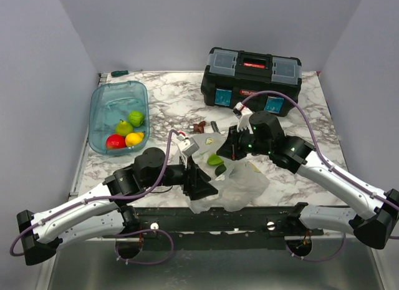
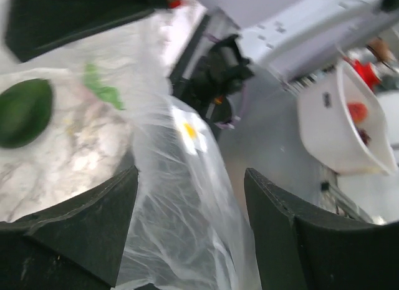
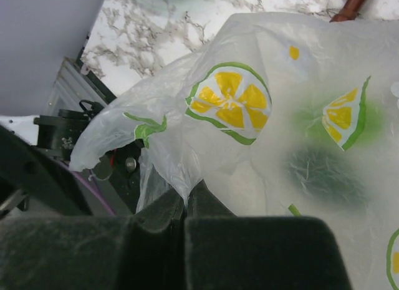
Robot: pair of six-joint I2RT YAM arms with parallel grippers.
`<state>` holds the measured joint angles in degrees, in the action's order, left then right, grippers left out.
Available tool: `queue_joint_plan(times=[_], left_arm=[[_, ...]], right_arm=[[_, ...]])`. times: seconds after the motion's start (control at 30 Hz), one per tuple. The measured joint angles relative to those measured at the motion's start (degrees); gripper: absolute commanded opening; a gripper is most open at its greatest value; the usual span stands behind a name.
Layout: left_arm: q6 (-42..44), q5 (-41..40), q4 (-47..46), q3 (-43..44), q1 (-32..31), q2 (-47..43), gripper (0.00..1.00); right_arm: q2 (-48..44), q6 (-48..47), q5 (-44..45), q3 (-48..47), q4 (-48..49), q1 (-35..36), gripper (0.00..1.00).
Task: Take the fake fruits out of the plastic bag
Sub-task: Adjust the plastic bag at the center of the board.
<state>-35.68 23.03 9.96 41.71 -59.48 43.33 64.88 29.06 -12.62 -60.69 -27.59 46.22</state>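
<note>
Fruits are in two places. A lime fruit (image 1: 215, 159) and a dark fruit (image 1: 221, 169) lie at the bag (image 1: 234, 187), between the left jaws and the right jaws. In the right wrist view both show only as green blurs through the film, just beyond the right jaws. I cannot tell if they are inside the bag or under it.

A red fruit (image 1: 115, 141), a yellow fruit (image 1: 134, 139) and two green fruits (image 1: 124, 127) lie in the tub (image 1: 109, 96), well apart from the left jaws, on their outer side.

The right jaws are pressed together and pinch a fold of the bag, near a printed lemon slice (image 3: 230, 103). The left jaws are spread wide. Bag film hangs between them, and I cannot tell if they touch it.

A toolbox (image 1: 251, 75) stands on the table (image 1: 168, 103) behind the right jaws.
</note>
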Motion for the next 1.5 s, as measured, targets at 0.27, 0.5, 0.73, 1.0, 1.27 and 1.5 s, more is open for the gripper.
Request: queue_joint_plan(times=[0.27, 0.5, 0.73, 1.0, 1.27, 1.5], left_arm=[[-4.7, -17.6, 4.3, -2.8, -0.9, 0.1, 0.56], [-5.0, -18.5, 1.1, -4.6, -1.0, -0.5, 0.83], [-4.6, -17.3, -3.5, -8.3, -1.0, -10.1, 0.85], [-6.4, -17.9, -2.7, -5.1, -1.0, -13.9, 0.87], [-7.1, -19.0, 2.6, 5.1, -1.0, -4.3, 0.36], [-10.6, -20.4, 3.5, -0.1, -1.1, 1.7, 0.24]], right_arm=[[0.0, 1.4, -1.4, -0.6, 2.3, 0.0, 0.01], [0.0, 3.1, -3.3, -0.2, 4.7, 0.0, 0.01], [0.0, 3.6, -4.3, -0.1, 5.7, 0.0, 0.01], [0.0, 3.7, -5.1, 0.0, 5.9, 0.0, 0.01], [0.0, 3.9, -5.1, 0.1, 6.2, 0.0, 0.01], [-0.3, 4.3, -5.1, 0.8, 6.8, 0.0, 0.01]])
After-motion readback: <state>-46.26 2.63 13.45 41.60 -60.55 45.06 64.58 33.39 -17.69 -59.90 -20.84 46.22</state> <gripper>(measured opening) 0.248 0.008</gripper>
